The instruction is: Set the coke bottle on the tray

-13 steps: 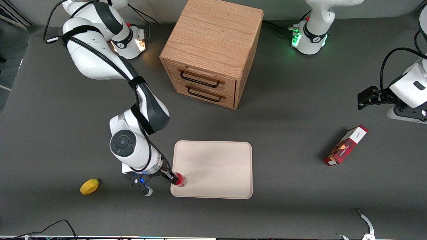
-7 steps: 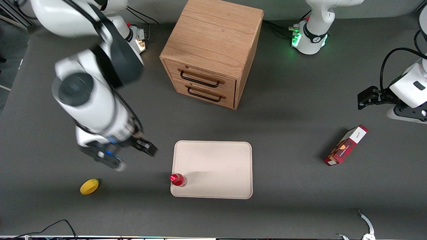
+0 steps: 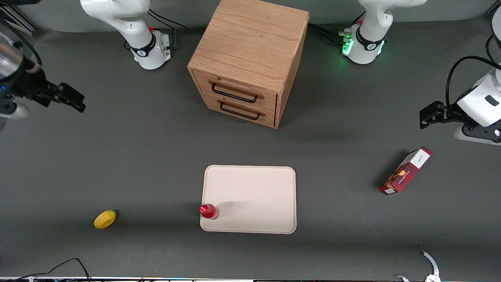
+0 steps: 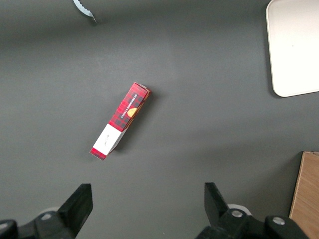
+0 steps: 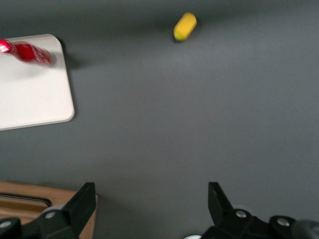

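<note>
The coke bottle stands upright on the cream tray, at the tray's corner nearest the front camera on the working arm's side. My gripper hangs high above the table at the working arm's end, well away from the bottle and tray. Its fingers are spread wide and hold nothing.
A wooden two-drawer cabinet stands farther from the front camera than the tray. A yellow lemon lies toward the working arm's end. A red and white carton lies toward the parked arm's end.
My gripper let go of the coke bottle, rose, and swung away toward the working arm's end of the table. The bottle stayed upright on the tray.
</note>
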### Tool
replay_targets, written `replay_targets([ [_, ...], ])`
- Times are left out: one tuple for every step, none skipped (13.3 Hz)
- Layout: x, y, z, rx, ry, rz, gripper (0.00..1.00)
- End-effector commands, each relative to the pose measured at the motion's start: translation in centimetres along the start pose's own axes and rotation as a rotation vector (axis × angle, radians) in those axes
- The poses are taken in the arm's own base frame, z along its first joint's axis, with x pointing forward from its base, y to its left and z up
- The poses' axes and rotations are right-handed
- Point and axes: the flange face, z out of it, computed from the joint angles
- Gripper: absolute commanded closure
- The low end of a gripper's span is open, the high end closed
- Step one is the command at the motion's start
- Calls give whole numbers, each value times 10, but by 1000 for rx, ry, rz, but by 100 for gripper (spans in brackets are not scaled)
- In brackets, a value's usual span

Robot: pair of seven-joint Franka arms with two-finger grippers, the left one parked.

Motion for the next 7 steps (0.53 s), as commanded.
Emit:
replay_targets([
  [-51, 25, 42, 28, -5, -23, 0],
  [-52, 24, 42, 26, -17, -33, 0],
  [-53, 22, 38, 51, -22, -21, 0],
  [-52, 18, 29, 94, -19, -13, 0],
  [-50, 16, 22, 101, -15, -2, 0],
  [-48, 14, 17, 104, -6, 1, 0],
  [-47, 16, 13, 108, 1, 3, 0],
])
